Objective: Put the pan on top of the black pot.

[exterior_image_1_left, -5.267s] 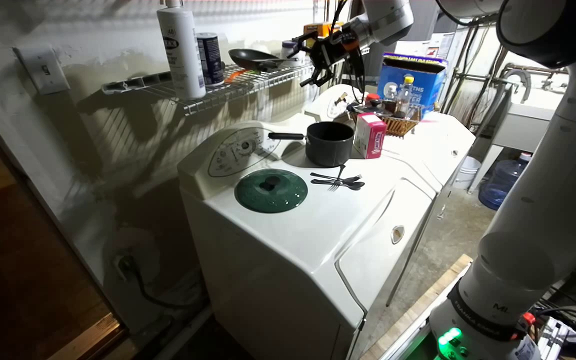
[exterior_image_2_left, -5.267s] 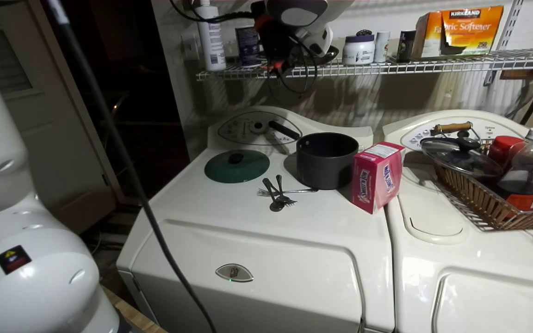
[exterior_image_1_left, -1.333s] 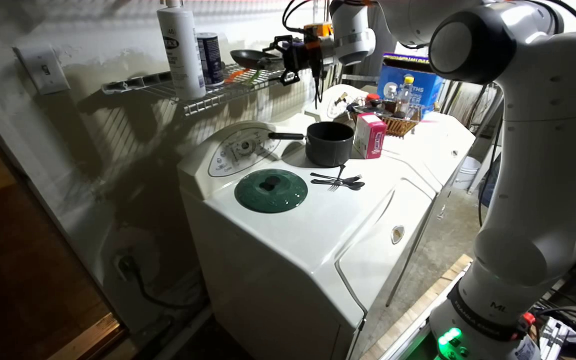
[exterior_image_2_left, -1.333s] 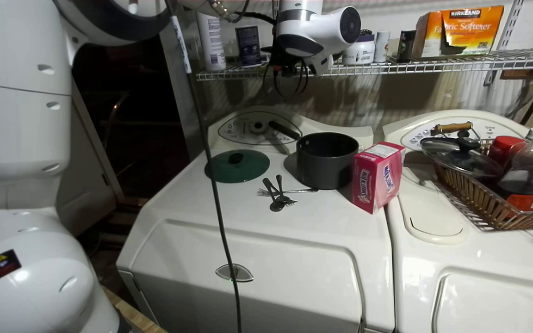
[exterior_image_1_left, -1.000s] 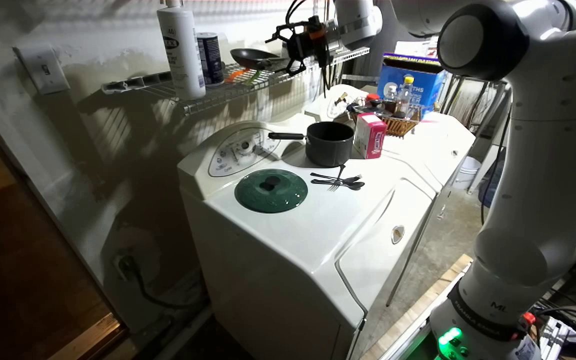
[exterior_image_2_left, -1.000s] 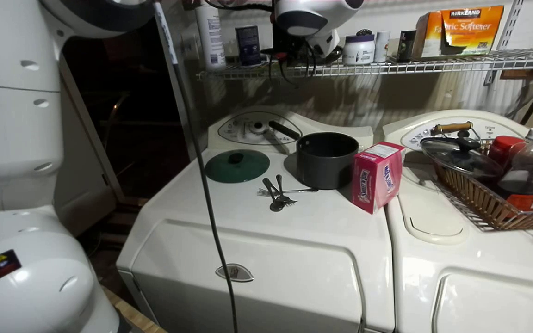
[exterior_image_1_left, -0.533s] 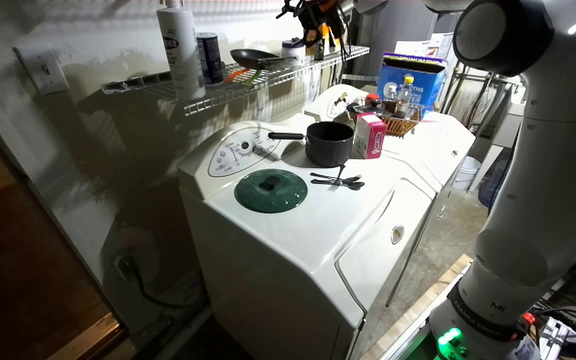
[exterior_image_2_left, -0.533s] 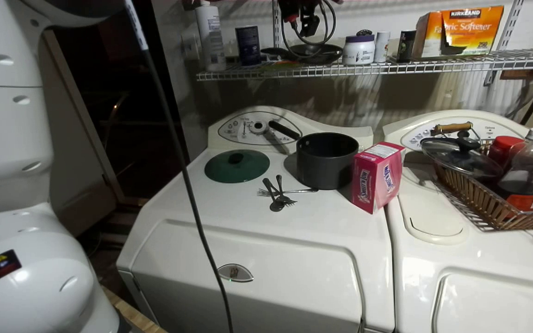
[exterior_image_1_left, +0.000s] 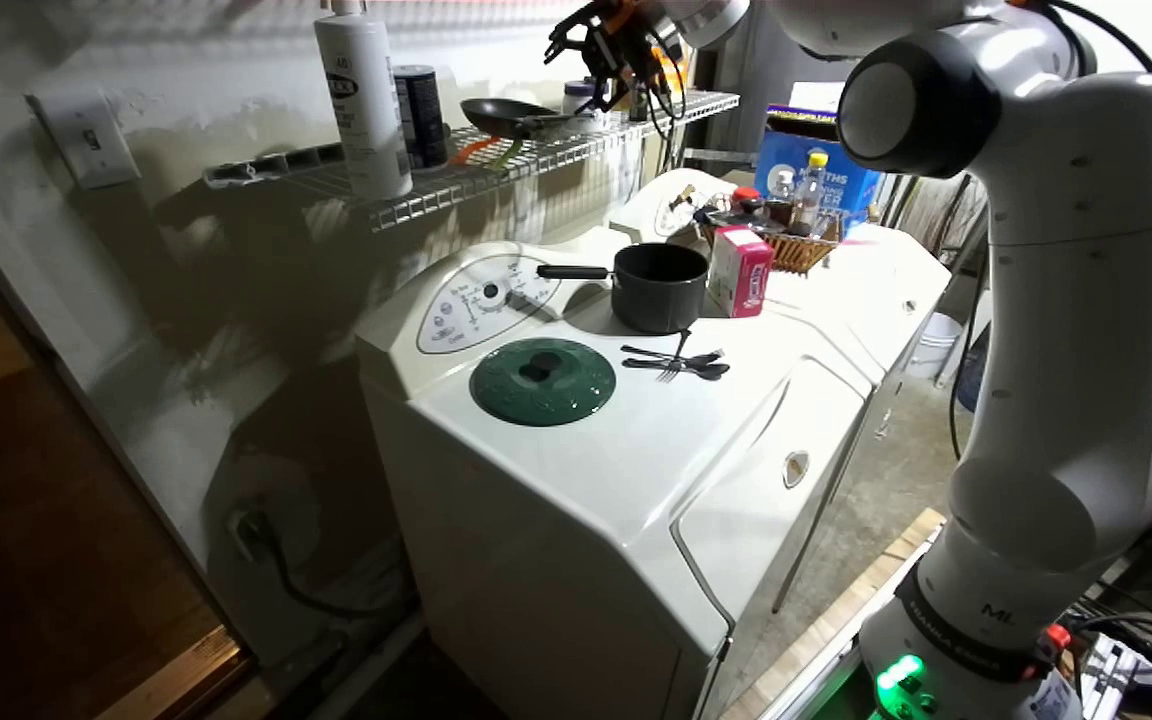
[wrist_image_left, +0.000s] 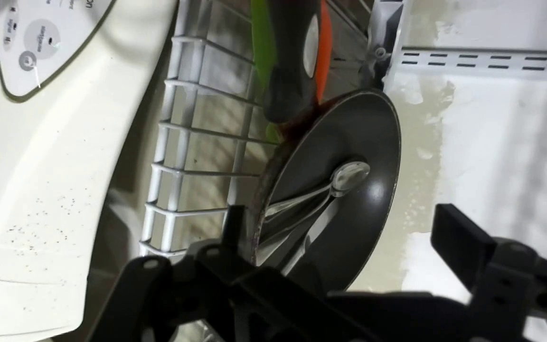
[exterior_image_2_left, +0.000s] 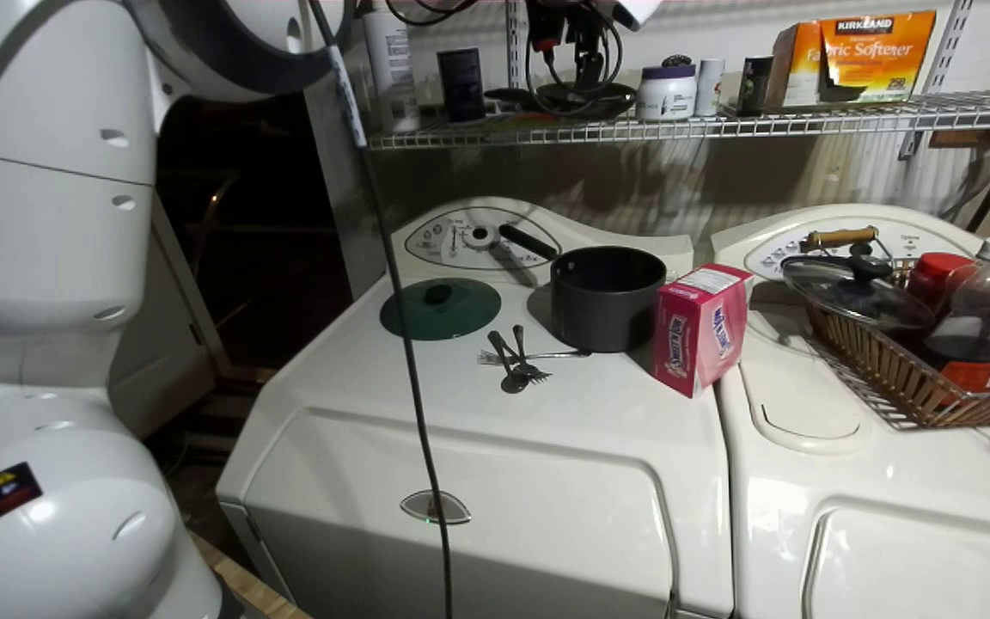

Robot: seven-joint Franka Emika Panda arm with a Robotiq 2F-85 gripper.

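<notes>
Claw [wrist_image_left: 340, 223] is spread wide, pan [wrist_image_left: 368, 128] just ahead of it. I'd pinch the handle [wrist_image_left: 290, 57] firmly, lift level so the cutlery [wrist_image_left: 349, 175] won't slide.

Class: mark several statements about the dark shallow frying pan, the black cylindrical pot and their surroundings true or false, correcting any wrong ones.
1. The small shallow dark frying pan is on the white wire shelf. True.
2. The pan is being held. False: the black two-fingered gripper stands open, holding nothing.
3. Shiny silver cutlery lies inside the pan. True.
4. The pink cardboard box stands beside the short black cylindrical pot. True.
5. The pot is covered. False: it is uncovered; the round green black-knobbed lid lies apart from it.
</notes>
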